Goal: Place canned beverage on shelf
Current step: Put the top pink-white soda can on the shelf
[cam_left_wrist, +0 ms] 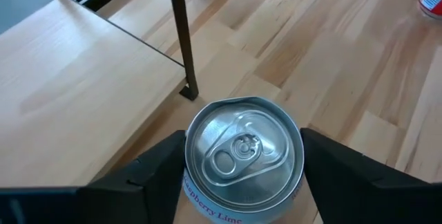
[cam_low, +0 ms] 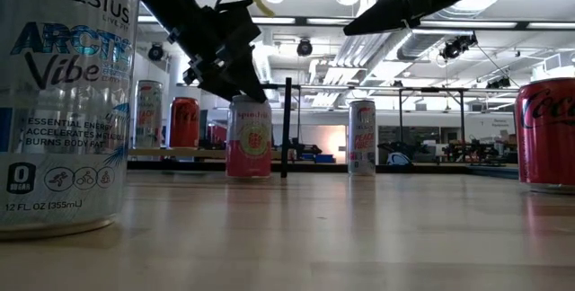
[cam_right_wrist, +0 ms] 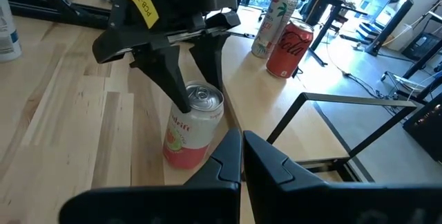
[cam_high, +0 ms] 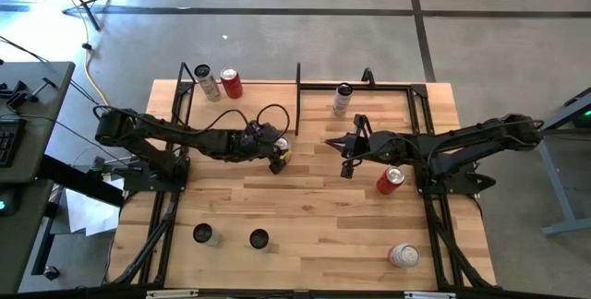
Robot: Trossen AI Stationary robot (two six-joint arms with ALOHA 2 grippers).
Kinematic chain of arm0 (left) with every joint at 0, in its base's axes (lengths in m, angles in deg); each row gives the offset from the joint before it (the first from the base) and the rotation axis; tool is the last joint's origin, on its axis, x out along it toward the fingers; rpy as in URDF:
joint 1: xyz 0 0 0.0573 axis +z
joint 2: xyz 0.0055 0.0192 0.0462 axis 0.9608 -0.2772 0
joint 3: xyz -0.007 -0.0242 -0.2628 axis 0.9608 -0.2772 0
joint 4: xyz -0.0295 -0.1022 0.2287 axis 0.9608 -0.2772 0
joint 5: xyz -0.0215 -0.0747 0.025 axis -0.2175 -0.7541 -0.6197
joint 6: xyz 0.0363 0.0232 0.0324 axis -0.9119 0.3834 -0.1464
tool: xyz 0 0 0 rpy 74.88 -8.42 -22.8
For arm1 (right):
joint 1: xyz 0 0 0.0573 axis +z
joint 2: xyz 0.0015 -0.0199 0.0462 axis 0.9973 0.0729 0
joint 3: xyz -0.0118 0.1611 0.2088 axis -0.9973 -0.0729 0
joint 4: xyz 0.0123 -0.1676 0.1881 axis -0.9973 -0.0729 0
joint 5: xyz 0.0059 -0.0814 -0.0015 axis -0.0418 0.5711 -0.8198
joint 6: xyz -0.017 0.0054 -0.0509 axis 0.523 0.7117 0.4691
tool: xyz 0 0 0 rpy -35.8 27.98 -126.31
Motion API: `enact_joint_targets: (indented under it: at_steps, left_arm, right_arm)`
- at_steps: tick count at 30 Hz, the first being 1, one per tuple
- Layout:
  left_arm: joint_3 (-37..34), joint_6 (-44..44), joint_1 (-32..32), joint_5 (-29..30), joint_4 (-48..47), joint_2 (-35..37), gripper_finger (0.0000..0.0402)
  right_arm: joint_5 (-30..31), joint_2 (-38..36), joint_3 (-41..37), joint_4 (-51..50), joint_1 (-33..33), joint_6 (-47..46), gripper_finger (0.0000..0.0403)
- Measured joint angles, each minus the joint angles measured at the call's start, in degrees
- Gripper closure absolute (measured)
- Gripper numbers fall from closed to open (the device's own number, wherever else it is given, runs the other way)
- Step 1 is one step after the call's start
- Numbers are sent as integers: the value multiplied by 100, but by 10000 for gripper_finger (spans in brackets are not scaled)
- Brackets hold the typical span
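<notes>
Pink can (cam_left_wrist: 243, 156), round with shiny aluminium top, stands between the left gripper's (cam_left_wrist: 243, 172) parted fingers beside the pale-wood shelf (cam_left_wrist: 76, 86); right gripper (cam_right_wrist: 242, 156) shut.

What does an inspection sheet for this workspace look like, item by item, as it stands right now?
Surface: wood-plank table, nothing spilled.
Job's things: pink can upright on the table beside the shelf; not yet on it.
Clutter: white slim can and red can on the shelf; another slim can, a red cola can and three more cans on the table.
Hands: left hand at the pink can; right hand shut, empty, facing it.
Cables: black loop on the left arm; yellow cable on the floor.
Surroundings: concrete floor, desk at the left edge.
</notes>
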Motion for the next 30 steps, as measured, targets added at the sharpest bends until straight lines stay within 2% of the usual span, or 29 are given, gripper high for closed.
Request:
enact_joint_targets:
  at_steps: [9, 15, 20, 25, 30]
  left_arm:
    - [-6, -434, 139, -333, -53, 112, 169]
    - [-39, -732, 346, -640, -360, 500, 169]
    - [-33, -1119, 506, -671, -622, 906, 169]
    - [-24, -1801, 824, -927, -578, 1342, 169]
    - [-24, -2521, 1416, -1290, -728, 1614, 169]
  right_arm:
    - [0, 0, 0, -5, 0, 1, 403]
    - [-2, 0, 0, -26, 0, 0, 403]
    - [-3, 2, 0, -41, 0, 0, 403]
    - [-4, 2, 0, -41, 0, -9, 403]
    - [-4, 2, 0, -42, 0, -11, 403]
